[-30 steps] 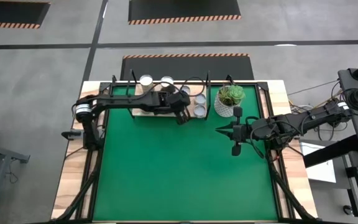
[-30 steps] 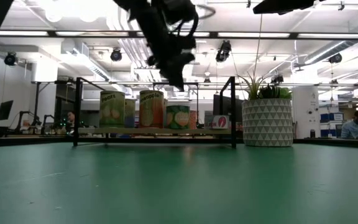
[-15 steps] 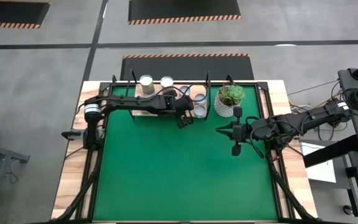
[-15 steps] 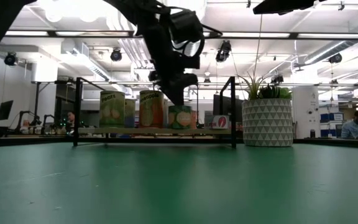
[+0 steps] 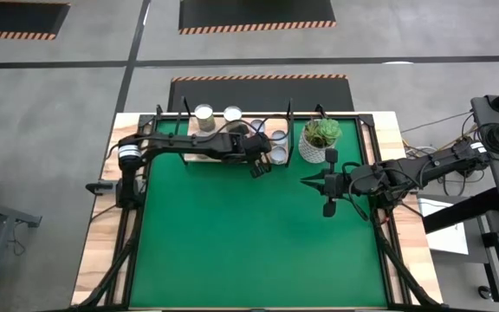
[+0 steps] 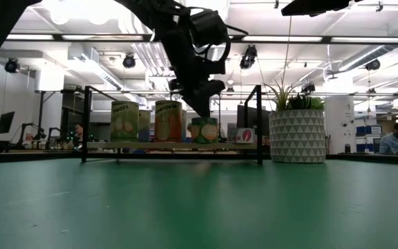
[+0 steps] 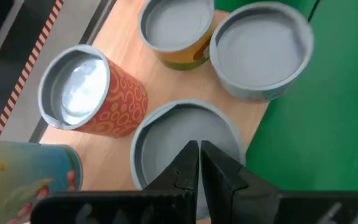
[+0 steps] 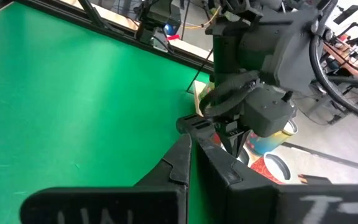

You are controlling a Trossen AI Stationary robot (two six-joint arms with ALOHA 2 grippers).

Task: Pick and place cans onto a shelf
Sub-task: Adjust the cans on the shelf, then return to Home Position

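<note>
The shelf [image 6: 150,145], a light-wood board on a black wire frame, stands at the far edge of the green mat [image 5: 249,243]. Several cans stand upright on it: an orange one [image 7: 92,93], a yellow-green one [image 7: 176,31], a pale one [image 7: 263,50], and two tall ones [image 6: 124,122] to the left. My left gripper [image 7: 199,149] is shut, pointing down right above the silver top of a low green can [image 6: 204,130]. My right gripper [image 5: 306,181] is shut and empty, above the mat near the plant. My left gripper's shut fingertips [image 7: 191,158] stand over the silver top [image 7: 166,134] of the low green can, coming from above. I cannot tell whether they touch it. The can stands upright on the shelf board.
A white patterned pot with a green plant [image 5: 319,139] stands right of the shelf, close to both arms. The shelf's black end posts [image 6: 258,124] rise beside the cans. The mat's near half [image 5: 249,260] lies open. People show in the room beyond [image 6: 396,138].
My left gripper has come down toward the low green can and gone a little toward the table's right edge, staying shut. In the low view that can stands slightly farther right on the shelf than before.
</note>
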